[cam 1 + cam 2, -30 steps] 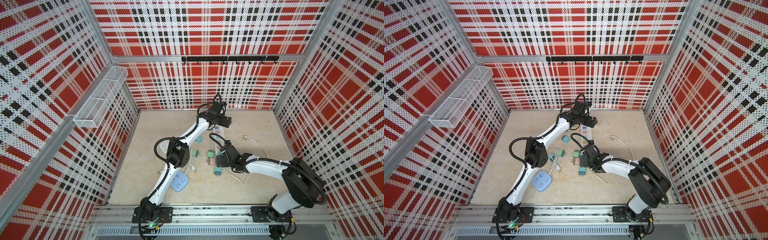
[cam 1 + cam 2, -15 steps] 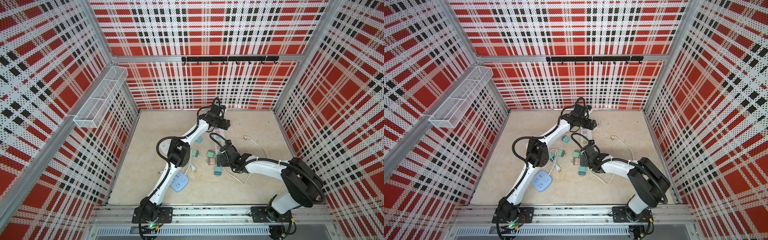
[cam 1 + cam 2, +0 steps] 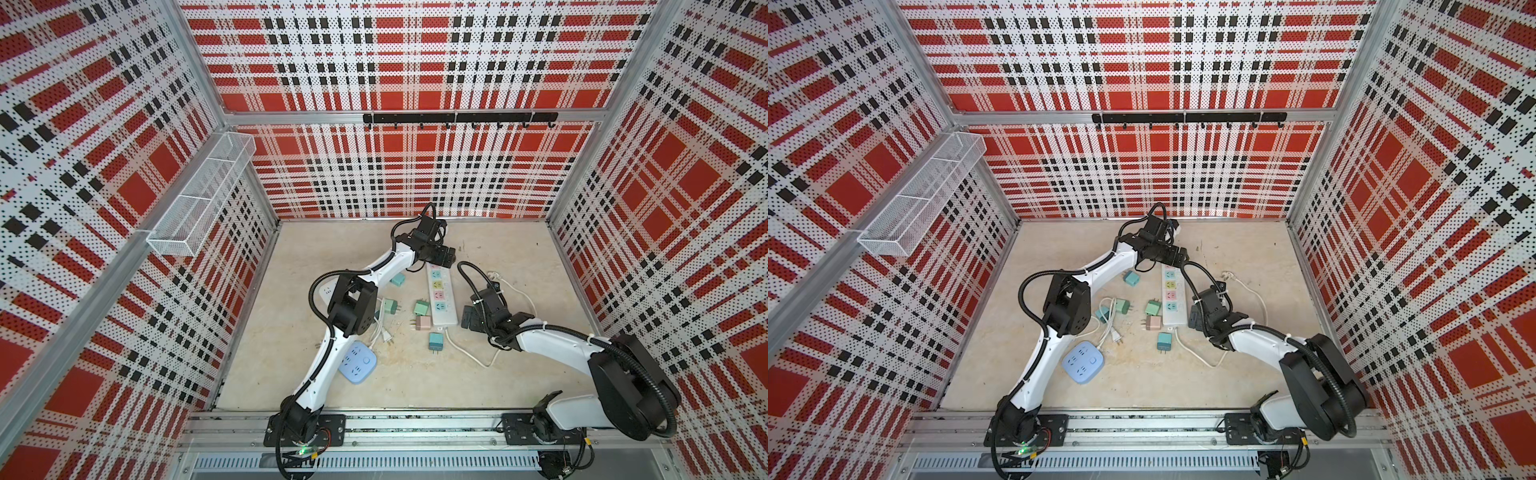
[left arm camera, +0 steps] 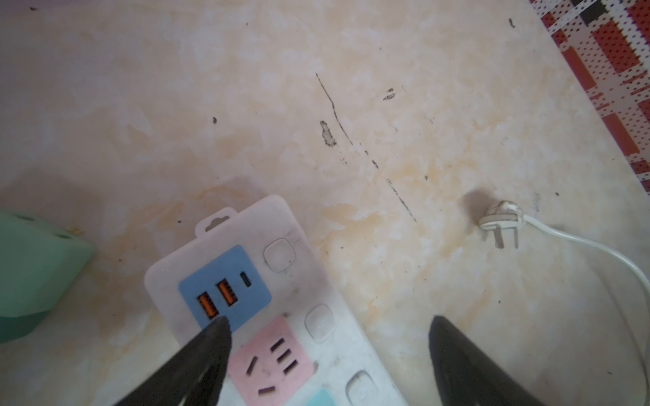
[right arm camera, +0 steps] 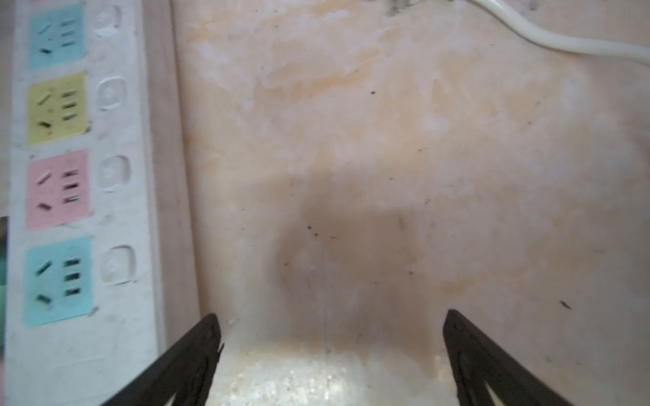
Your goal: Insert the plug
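1. While left gripper (image 4: pixel 329 321) hangs over the power strip (image 3: pixel 441 295)'s USB end, jaws apart, it holds nothing.
2. Jaws wide and empty, right gripper (image 5: pixel 332 316) sits beside strip's cord end.
3. Pink plug (image 3: pixel 424 323) lies loose mid-tabletop, just beside strip.

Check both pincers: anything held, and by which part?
Nothing is held. The left pincer stands open over the USB end of the power strip; the right pincer stands open over bare table beside the strip.

The left arm (image 3: pixel 328 361) reaches far forward, elbow bent, left end effector (image 4: pixel 329 325) spread wide and empty. The right arm (image 3: pixel 552 345) lies low, right end effector (image 5: pixel 330 321) equally wide, empty.
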{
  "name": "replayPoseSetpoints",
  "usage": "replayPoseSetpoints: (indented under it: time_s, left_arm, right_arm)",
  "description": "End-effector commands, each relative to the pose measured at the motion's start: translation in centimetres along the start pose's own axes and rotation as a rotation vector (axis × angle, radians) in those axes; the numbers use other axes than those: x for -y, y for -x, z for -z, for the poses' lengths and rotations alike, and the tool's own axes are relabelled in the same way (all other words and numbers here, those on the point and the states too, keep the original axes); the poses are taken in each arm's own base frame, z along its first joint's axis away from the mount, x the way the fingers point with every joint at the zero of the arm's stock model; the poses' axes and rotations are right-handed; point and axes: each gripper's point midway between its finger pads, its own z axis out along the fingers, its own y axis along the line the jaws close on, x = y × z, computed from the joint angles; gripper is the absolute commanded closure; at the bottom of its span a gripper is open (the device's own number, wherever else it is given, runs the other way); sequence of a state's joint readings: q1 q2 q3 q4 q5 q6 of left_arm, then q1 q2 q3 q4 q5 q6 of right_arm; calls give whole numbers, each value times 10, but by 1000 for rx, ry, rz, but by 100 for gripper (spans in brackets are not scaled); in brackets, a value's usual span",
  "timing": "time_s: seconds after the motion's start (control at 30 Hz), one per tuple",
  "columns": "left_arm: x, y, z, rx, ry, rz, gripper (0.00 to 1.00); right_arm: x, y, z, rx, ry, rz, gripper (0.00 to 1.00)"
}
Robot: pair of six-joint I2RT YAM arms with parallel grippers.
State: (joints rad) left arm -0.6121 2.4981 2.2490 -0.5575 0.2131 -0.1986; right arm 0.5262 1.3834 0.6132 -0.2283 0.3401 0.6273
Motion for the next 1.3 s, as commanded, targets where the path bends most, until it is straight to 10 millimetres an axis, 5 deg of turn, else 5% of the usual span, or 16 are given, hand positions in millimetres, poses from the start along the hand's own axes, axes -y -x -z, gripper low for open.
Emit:
replayPoseSetpoints:
  time_s: [0.0,0.17,0.4,0.73,0.93,1.13,1.27]
  left_arm:
    - [8,31,23,85,9,-8,10]
    - [-17,42,19,107,8,59,10]
    - [-27,43,4,104,-44,75,8]
    - [-36,44,-1,100,-66,139,8]
    - [-38,46,-1,101,-105,195,9]
    - [-38,44,4,85,-112,219,11]
    - [-37,47,24,89,-75,213,12]
  right_arm:
    - [-21,11,11,16,106,0,0]
    - [-57,10,23,25,184,86,0]
    - [-96,3,11,-23,221,164,0]
    - [-121,-8,-6,-77,209,242,0]
    - [-119,-13,-17,-100,154,260,0]
    - [-93,-10,-16,-70,42,261,0]
    - [-69,-9,-11,-44,5,223,0]
